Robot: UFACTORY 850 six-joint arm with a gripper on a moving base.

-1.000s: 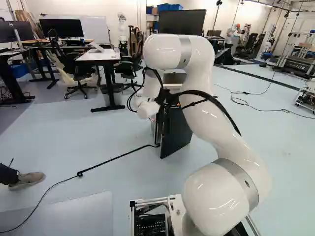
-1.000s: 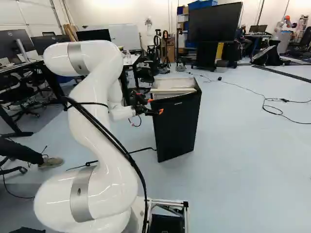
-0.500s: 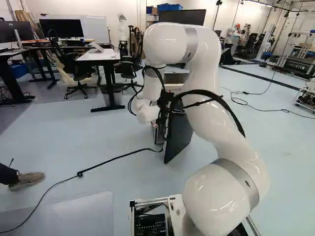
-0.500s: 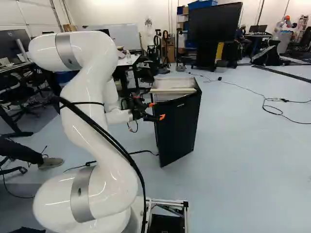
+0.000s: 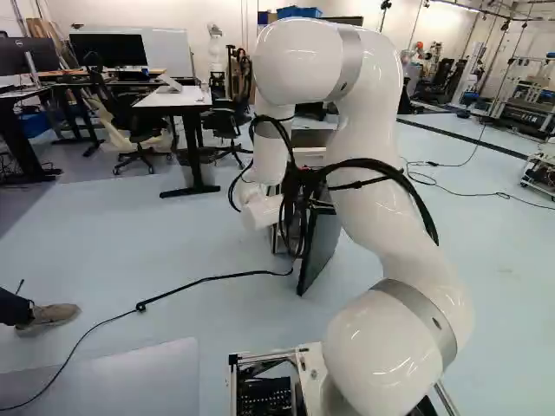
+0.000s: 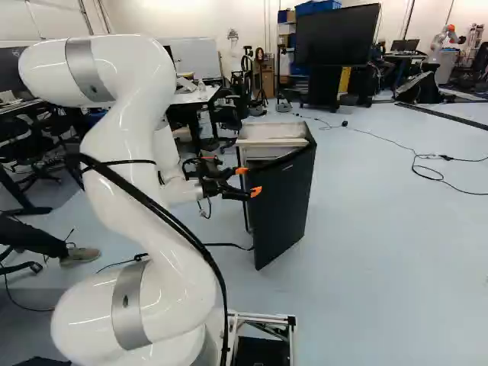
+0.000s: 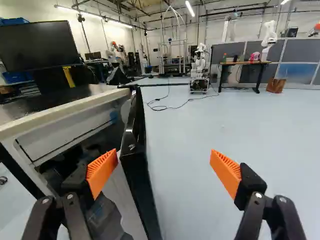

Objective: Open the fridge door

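Opening is in hand: your gripper (image 7: 165, 159), fingers spread wide, straddles the free edge of the fridge door (image 7: 136, 165), ajar from its cabinet (image 7: 60, 120); next, likely, swing it wider.

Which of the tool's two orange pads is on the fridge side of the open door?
The orange pad seen against the fridge's inside; the door's edge shows between it and the other orange pad, which shows against the floor.

My arm (image 5: 368, 212) is glossy white and rounded, with grey bands (image 6: 130, 313) and black cables (image 6: 225, 320); my black gripper (image 6: 249, 181) has ribbed orange pads (image 7: 103, 172).
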